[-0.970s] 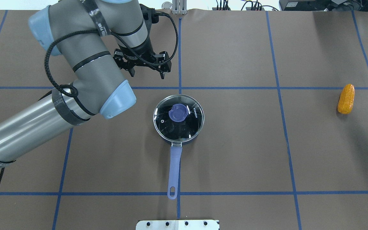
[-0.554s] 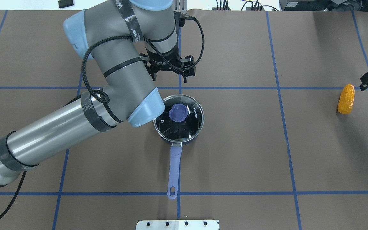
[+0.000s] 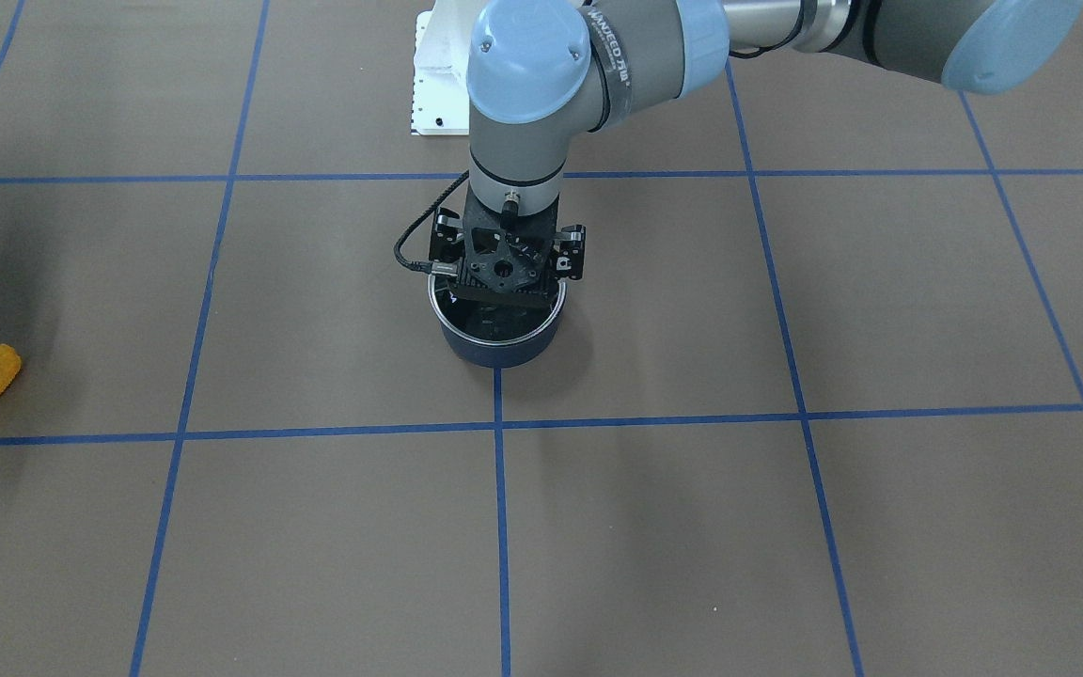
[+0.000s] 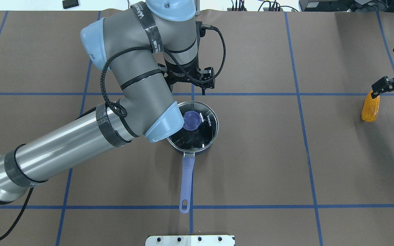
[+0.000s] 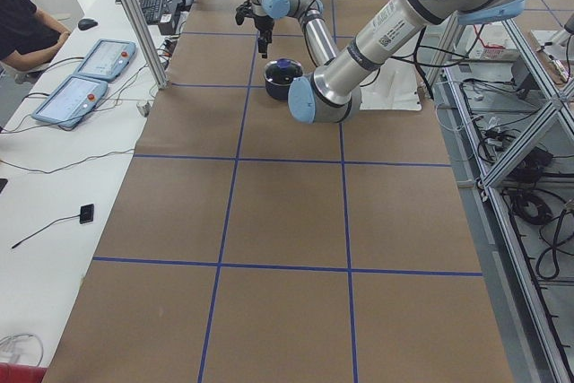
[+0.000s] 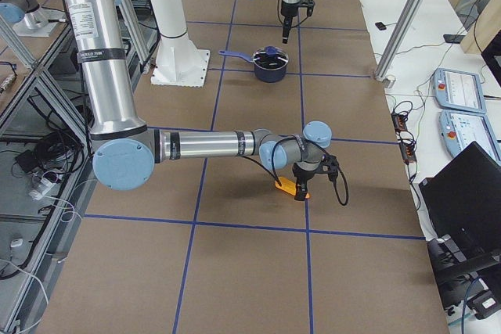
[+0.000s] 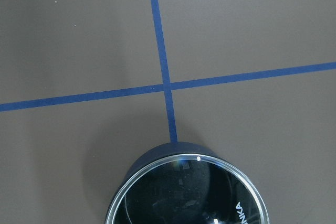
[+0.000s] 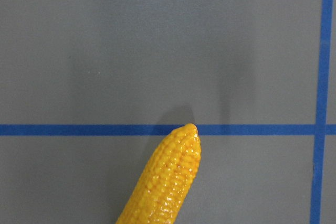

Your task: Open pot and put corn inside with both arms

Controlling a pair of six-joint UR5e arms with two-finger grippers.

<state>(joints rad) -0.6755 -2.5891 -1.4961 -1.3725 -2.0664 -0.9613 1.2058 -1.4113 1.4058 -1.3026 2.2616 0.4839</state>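
Observation:
The navy pot point(image 4: 206, 145) stands mid-table, its clear glass lid point(image 4: 198, 135) on, with a purple-blue knob point(image 4: 192, 120) and the long handle point(image 4: 186, 177) pointing at the robot. My left gripper point(image 4: 186, 90) hovers open and empty just beyond the pot's far rim, above lid height. In the front view it point(image 3: 507, 282) hides most of the pot point(image 3: 499, 353). The left wrist view shows the lid's point(image 7: 184, 198) far edge. The yellow corn point(image 4: 370, 108) lies at the far right. My right gripper point(image 4: 390, 89) hangs open over its far tip point(image 8: 168, 182).
Brown table cover with blue tape grid lines point(image 4: 299, 94). A white base plate point(image 4: 190, 240) sits at the near edge. My left forearm point(image 4: 80, 143) overlaps the lid's left rim from above. Monitors and cables line the far edge.
My left arm swung right and toward the pot, bringing its gripper from slightly left of the pot to just behind its far rim. My right gripper came in from the right edge over the corn's tip.

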